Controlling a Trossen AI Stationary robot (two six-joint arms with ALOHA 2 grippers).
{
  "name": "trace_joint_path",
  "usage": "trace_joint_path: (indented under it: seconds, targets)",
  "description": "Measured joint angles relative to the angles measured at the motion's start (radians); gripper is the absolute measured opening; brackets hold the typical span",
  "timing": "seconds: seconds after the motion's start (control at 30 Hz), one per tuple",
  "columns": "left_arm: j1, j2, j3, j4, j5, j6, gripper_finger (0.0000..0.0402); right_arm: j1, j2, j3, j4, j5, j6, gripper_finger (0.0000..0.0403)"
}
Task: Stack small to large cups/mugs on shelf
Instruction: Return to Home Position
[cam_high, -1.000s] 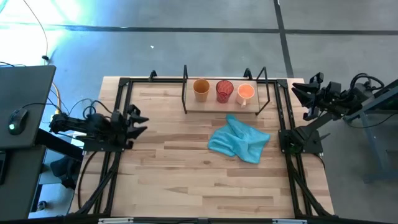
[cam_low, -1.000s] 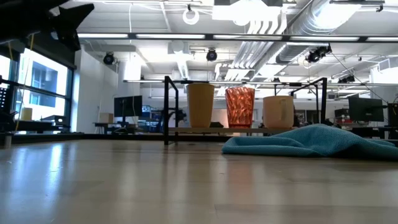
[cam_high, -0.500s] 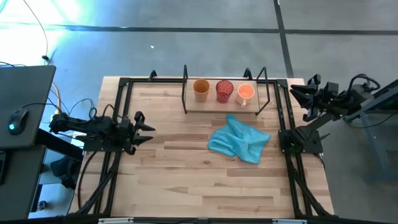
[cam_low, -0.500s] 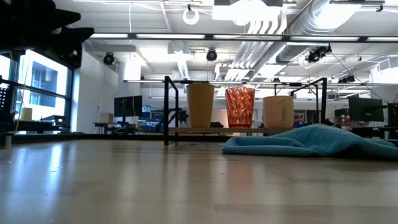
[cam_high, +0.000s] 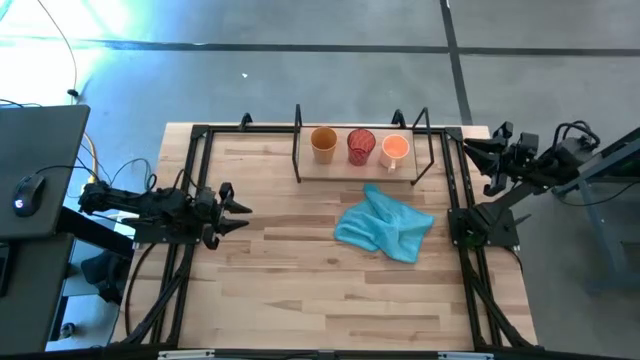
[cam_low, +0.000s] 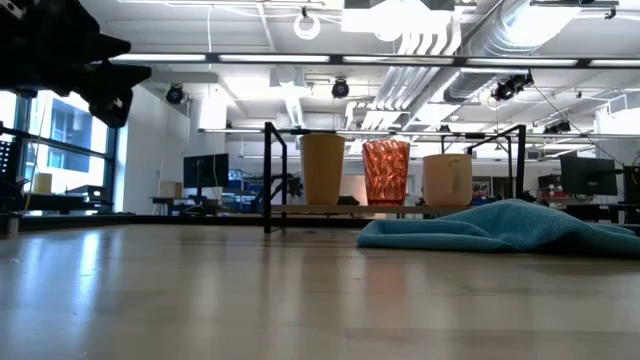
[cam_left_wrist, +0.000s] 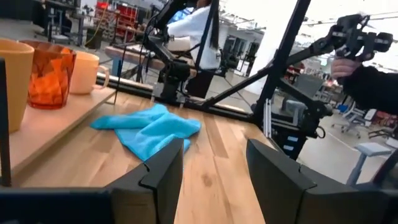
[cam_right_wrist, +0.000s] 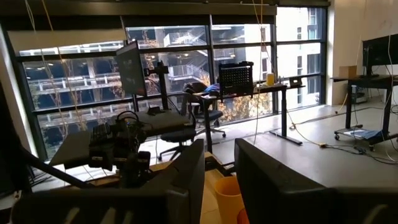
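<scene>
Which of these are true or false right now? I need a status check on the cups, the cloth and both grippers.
1. All three cups stand on the shelf. True.
2. The red cup stands between the yellow cup and the mug. True.
3. The blue cloth lies on the shelf. False: it lies on the table, in front of the shelf.
4. The left gripper holds the mug. False: it is open and empty at the table's left side, away from the shelf.
5. The right gripper is open and empty. True.
</scene>
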Motion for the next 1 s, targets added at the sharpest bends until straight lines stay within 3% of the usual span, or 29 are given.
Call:
trace_joint_path:
  seconds: [0.33,0.63,0.7,0.83,1.0]
  targets:
    - [0.000,0.004,0.000,-0.002,0.023,0.024,0.0166,0.000,0.000,0.000,-0.040,-0.005,0.007,0.0078]
    - [0.000,0.003,0.001,0.103,0.376,0.354,0.0166,0.000,0.000,0.000,-0.055,-0.019,0.046,0.0078]
    - [0.000,0.003,0.001,0.043,0.327,0.377,0.0166,0.000,0.000,0.000,-0.056,-0.019,0.062,0.0078]
    - [0.000,0.003,0.000,-0.019,0.107,0.294,0.0166,0.000,0.000,0.000,-0.060,-0.019,0.087,0.0078]
    - [0.001,0.003,0.000,-0.003,0.021,0.327,0.0166,0.000,0.000,0.000,-0.060,-0.019,0.086,0.0078]
